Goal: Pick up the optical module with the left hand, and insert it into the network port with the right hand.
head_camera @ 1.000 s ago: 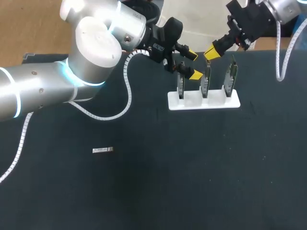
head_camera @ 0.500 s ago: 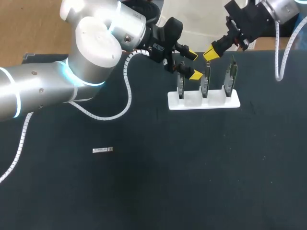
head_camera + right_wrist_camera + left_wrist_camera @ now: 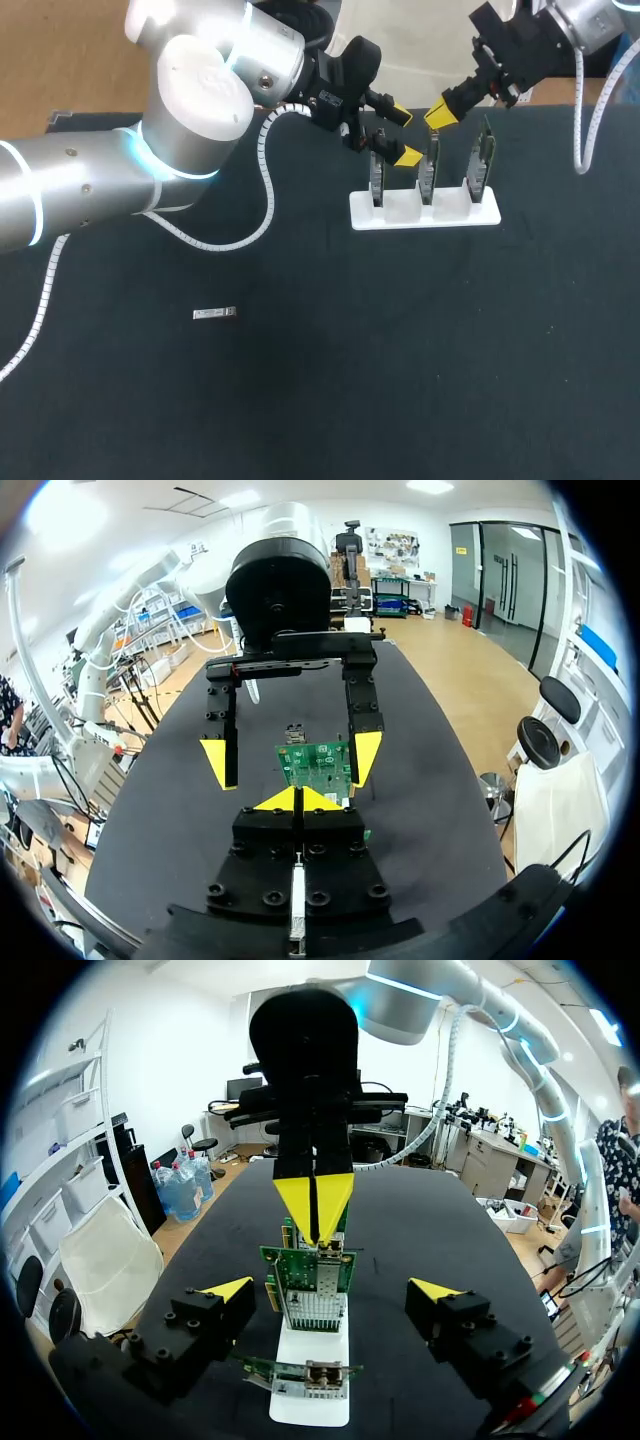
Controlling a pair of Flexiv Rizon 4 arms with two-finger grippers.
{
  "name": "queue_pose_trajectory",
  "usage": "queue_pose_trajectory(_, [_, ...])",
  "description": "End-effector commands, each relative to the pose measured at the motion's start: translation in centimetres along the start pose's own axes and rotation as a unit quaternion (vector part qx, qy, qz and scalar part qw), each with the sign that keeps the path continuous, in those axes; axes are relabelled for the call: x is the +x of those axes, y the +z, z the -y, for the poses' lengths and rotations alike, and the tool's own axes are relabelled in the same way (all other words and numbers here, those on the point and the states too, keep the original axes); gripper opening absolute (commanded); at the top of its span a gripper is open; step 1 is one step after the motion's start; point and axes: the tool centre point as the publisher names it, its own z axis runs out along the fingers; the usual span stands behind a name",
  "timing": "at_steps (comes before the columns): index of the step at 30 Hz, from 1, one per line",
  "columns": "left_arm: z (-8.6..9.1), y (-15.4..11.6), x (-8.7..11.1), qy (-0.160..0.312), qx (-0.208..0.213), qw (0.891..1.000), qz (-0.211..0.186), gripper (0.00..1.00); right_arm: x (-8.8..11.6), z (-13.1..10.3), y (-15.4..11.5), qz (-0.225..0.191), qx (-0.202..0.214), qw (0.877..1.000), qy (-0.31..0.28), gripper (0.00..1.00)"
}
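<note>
The optical module (image 3: 214,314), a small silver bar, lies flat on the dark table, far to the left of both grippers. A white holder (image 3: 452,214) carries three upright green network cards (image 3: 428,176). My left gripper (image 3: 404,134) is open above the holder's left end, between the left and middle cards. In the left wrist view, the left gripper (image 3: 331,1289) has a card with a metal port (image 3: 311,1307) between its spread fingers, untouched. My right gripper (image 3: 436,117) is shut and hovers just above the middle card. In the right wrist view, the right gripper (image 3: 298,800) points at a card (image 3: 316,764).
The holder (image 3: 306,1406) stands toward the table's far edge. The left arm's white cable (image 3: 262,190) loops over the table behind the left gripper. Bare dark tabletop (image 3: 400,350) spreads in front of the holder and around the module.
The right gripper has stayed almost still above the cards. The left arm, the module and the holder have kept still.
</note>
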Motion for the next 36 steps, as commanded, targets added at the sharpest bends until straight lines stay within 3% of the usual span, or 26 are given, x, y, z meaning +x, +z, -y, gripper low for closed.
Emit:
queue_pose_trajectory(1, [0.1,0.0,0.0,0.000,-0.001,1.000,-0.001,1.00,0.8,-0.1,0.5,0.003,0.001,1.000,0.001,0.00])
queue_pose_trajectory(8, [0.1,0.0,0.0,0.000,-0.001,1.000,-0.001,1.00,0.1,-0.3,0.0,0.015,0.005,1.000,-0.010,0.00])
queue_pose_trajectory(18, [0.1,0.0,0.0,0.000,-0.001,1.000,-0.001,1.00,-0.9,-0.7,-2.9,0.031,0.015,0.999,-0.031,0.00])
queue_pose_trajectory(36, [0.1,0.0,0.0,0.000,-0.001,1.000,-0.001,1.00,2.9,-1.4,-8.5,0.023,0.004,1.000,-0.016,0.00])
